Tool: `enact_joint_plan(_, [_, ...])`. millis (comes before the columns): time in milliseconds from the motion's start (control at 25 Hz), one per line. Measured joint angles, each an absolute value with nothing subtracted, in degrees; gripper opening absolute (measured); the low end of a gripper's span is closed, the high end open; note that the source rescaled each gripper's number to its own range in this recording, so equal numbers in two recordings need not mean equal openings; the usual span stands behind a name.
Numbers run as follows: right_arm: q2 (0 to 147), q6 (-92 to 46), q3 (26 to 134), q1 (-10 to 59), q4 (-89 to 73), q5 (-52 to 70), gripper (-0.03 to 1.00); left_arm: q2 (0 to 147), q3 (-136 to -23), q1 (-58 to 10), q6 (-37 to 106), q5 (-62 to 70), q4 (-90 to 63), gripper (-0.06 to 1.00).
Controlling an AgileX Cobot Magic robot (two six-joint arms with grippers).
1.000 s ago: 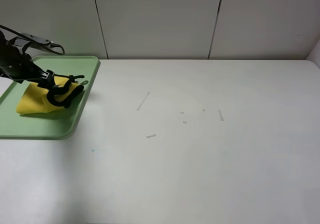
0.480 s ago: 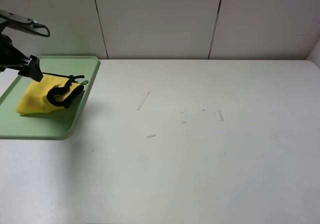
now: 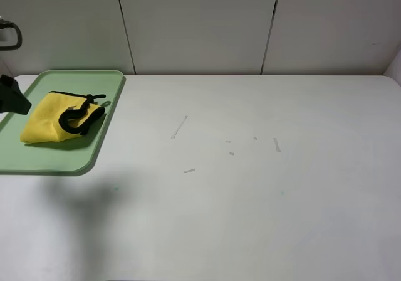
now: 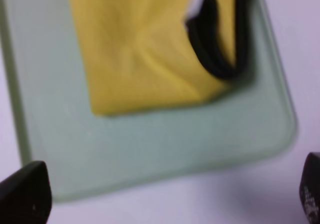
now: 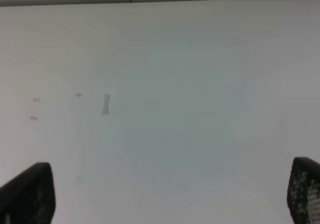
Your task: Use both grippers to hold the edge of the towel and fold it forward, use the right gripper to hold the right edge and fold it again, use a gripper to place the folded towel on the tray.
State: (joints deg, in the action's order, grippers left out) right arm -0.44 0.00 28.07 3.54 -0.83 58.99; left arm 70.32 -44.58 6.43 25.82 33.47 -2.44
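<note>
The towel (image 3: 50,123) lies folded, yellow with curled black trim, inside the tray (image 3: 37,159) at the table's far left. Only a black piece of my left arm (image 3: 10,96) shows at the exterior view's left edge, clear of the towel. In the left wrist view my left gripper (image 4: 167,196) is open and empty, its two dark fingertips (image 4: 25,194) wide apart, above the tray's (image 4: 150,144) rim with the towel (image 4: 145,54) beyond. My right gripper (image 5: 165,194) is open and empty over bare table. It is out of the exterior view.
Several small tape marks (image 3: 180,127) lie on the white table near its middle. Some of them (image 5: 105,104) show in the right wrist view. A panelled wall stands behind the table's far edge.
My left gripper has let go of the towel and pulled back up and to the left, off the tray. The towel stays on the tray.
</note>
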Motion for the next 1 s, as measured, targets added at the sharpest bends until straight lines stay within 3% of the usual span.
enact_joint_plan(600, [-0.44,0.00,28.07,3.54,-0.87,58.99,1.00,36.26,-30.09,6.43,19.75,55.47,-3.41,1.00])
enact_joint_plan(1000, [-0.44,0.00,28.07,3.54,-0.87,58.99,1.00,22.32,-29.79,6.43,9.64,62.99,-12.71,1.00])
